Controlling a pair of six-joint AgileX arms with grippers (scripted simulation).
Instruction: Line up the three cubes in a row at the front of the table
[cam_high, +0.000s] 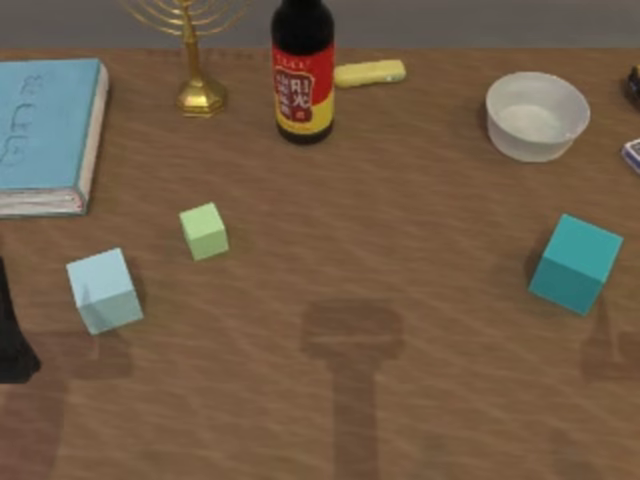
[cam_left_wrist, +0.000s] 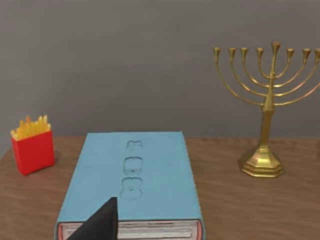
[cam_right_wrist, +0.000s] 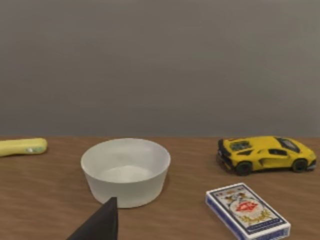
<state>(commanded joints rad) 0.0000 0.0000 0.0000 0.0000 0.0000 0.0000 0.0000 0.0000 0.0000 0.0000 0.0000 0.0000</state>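
Three cubes sit apart on the brown wood-grain table (cam_high: 400, 200). The small light green cube (cam_high: 204, 231) is left of centre. The pale sky-blue cube (cam_high: 104, 290) lies nearer the front left. The larger teal cube (cam_high: 575, 263) is far to the right. My left arm (cam_high: 12, 340) shows as a dark shape at the left edge, just left of the sky-blue cube and apart from it. One dark finger (cam_left_wrist: 102, 222) shows in the left wrist view, with nothing beside it. One finger (cam_right_wrist: 102, 222) shows likewise in the right wrist view. No cube appears in either wrist view. Both grippers look open and empty.
At the back stand a pale blue book (cam_high: 45, 135), a gold candelabrum (cam_high: 200, 95), a dark sauce bottle (cam_high: 303, 70), a yellow bar (cam_high: 370, 73) and a white bowl (cam_high: 537, 115). A fries box (cam_left_wrist: 32, 147), a yellow toy car (cam_right_wrist: 265, 154) and a card pack (cam_right_wrist: 247, 211) also stand there.
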